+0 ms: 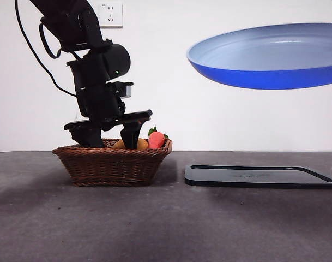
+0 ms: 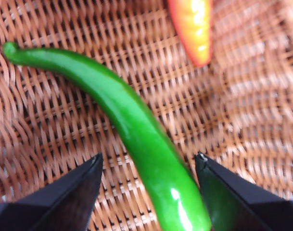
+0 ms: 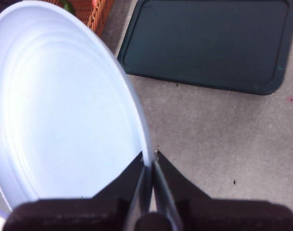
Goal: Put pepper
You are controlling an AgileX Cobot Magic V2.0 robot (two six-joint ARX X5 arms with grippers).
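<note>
Pepper (image 2: 136, 130) lengthwise between spread left fingers (image 2: 71, 195), flat in basket (image 2: 242, 110)

Left pincer (image 2: 148, 166) lowered, jaws spread; right pincer (image 3: 149, 161) raised, jaws clamped.

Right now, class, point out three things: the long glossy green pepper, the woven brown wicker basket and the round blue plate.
long glossy green pepper (image 2: 136, 125): left wrist view, mid-body.
woven brown wicker basket (image 1: 111, 166): front view, front wall.
round blue plate (image 1: 264, 76): front view, blue underside.
</note>
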